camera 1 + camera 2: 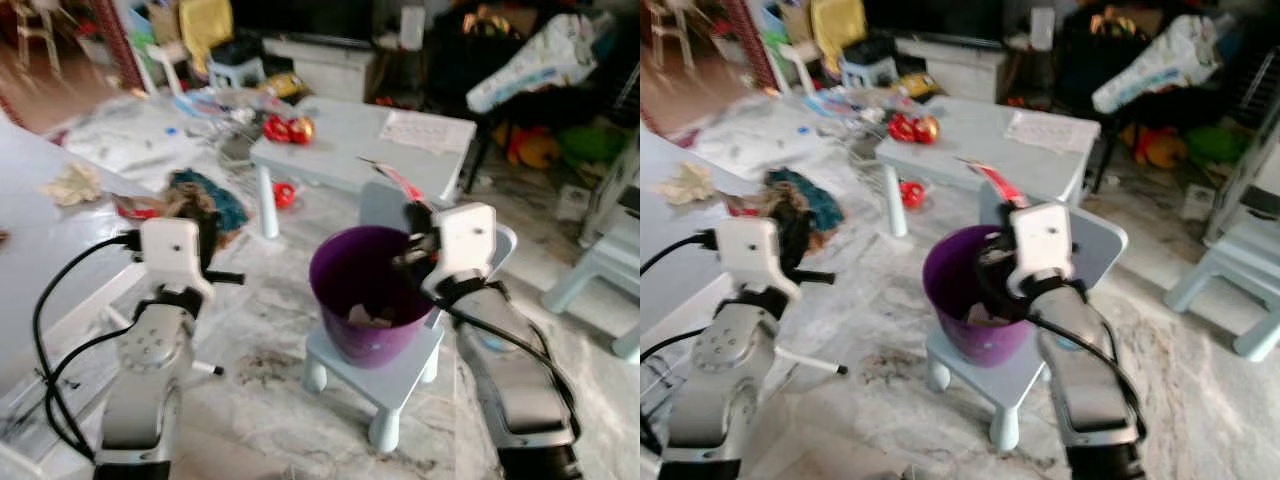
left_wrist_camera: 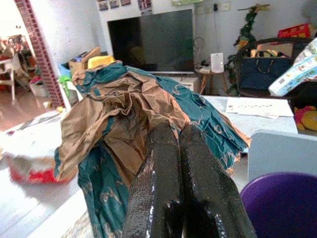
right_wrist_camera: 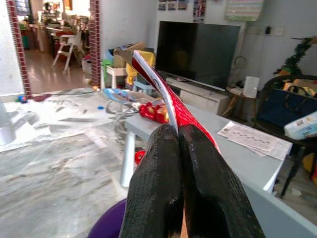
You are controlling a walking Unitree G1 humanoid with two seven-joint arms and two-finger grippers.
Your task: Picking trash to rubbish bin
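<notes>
A purple rubbish bin (image 1: 365, 290) stands on a small pale blue chair (image 1: 395, 375), with some scraps inside it. My right gripper (image 3: 177, 135) hovers at the bin's far rim, shut on a red and silver wrapper (image 1: 396, 178) that sticks up behind it. My left gripper (image 2: 177, 136) is to the bin's left, shut on a crumpled teal and brown paper bag (image 2: 124, 119), which it holds in the air near the white table's corner.
A white table (image 1: 30, 240) on my left carries a crumpled tissue (image 1: 70, 185). A pale blue low table (image 1: 350, 140) behind the bin holds red items (image 1: 288, 128) and papers. Another pale stool (image 1: 600, 275) stands right. The marble floor is cluttered farther back.
</notes>
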